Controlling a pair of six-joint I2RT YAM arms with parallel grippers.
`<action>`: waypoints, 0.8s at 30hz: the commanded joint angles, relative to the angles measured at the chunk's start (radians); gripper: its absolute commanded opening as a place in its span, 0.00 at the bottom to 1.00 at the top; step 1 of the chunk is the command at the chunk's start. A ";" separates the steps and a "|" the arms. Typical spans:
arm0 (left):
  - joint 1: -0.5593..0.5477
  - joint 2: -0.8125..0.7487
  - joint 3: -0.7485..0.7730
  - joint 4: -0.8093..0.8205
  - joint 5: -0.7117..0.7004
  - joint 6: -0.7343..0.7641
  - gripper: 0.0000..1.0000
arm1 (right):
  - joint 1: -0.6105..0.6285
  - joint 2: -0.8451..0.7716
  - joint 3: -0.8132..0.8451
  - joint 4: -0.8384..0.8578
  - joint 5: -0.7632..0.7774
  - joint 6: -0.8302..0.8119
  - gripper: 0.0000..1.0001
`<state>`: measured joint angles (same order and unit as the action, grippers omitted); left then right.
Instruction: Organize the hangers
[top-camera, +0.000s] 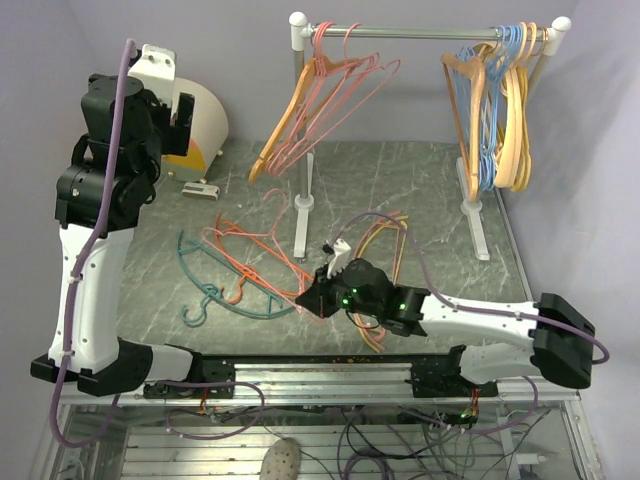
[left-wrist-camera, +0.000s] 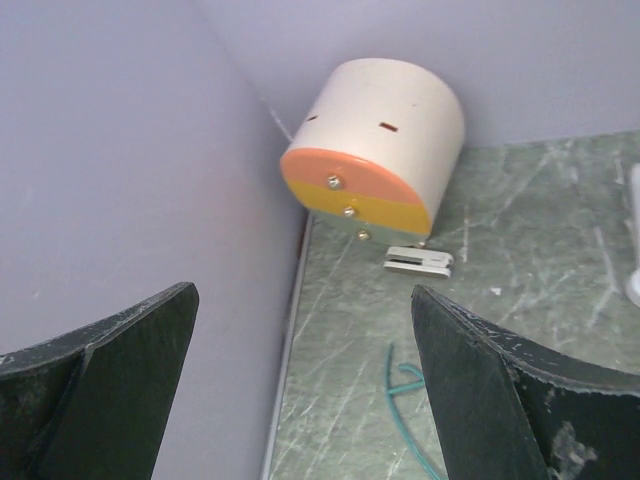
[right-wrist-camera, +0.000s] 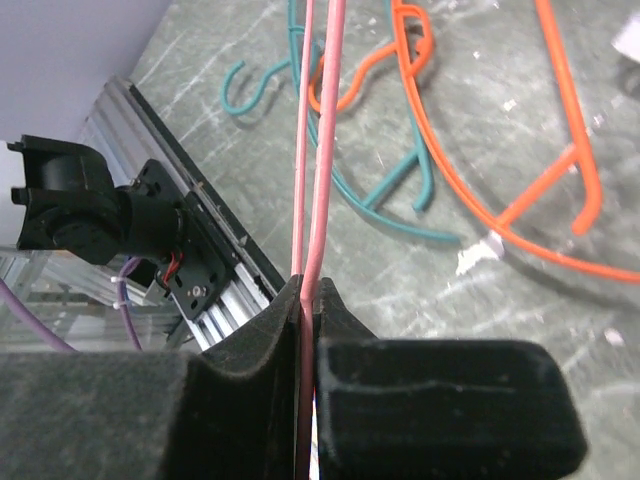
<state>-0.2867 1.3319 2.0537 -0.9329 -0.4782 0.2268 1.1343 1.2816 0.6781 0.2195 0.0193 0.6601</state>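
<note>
My right gripper (top-camera: 316, 298) is low over the table's front middle, shut on the thin wire of a pink hanger (right-wrist-camera: 320, 150) that runs away from the jaws (top-camera: 262, 243). Beside it on the table lie an orange hanger (top-camera: 262, 263) (right-wrist-camera: 560, 170), a teal hanger (top-camera: 215, 287) (right-wrist-camera: 385, 195) and yellow and orange hangers (top-camera: 388, 232) partly under the right arm. Several pink hangers (top-camera: 340, 85) and a tan one (top-camera: 283, 125) hang at the rail's left end. My left gripper (top-camera: 184, 118) (left-wrist-camera: 305, 400) is raised at the far left, open and empty.
A bunch of light-blue and pale tan hangers (top-camera: 497, 110) hangs at the rail's right end. The rack's posts (top-camera: 303, 205) stand on the table. A cream cylinder with an orange-yellow end (left-wrist-camera: 375, 150) and a white clip (left-wrist-camera: 418, 261) sit in the back left corner by the walls.
</note>
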 joint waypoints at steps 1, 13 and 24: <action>0.006 0.007 0.016 0.043 -0.144 0.031 0.99 | 0.018 -0.120 -0.021 -0.194 0.134 0.124 0.00; 0.020 -0.027 -0.106 0.073 -0.140 0.077 0.99 | 0.085 -0.241 0.275 -0.933 0.686 0.286 0.00; 0.103 -0.046 -0.182 0.002 0.004 0.057 0.99 | 0.055 0.140 0.792 -1.470 1.271 0.245 0.00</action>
<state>-0.2234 1.2861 1.9064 -0.8951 -0.5694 0.2966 1.2129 1.3479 1.3560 -1.0706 0.9833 0.9737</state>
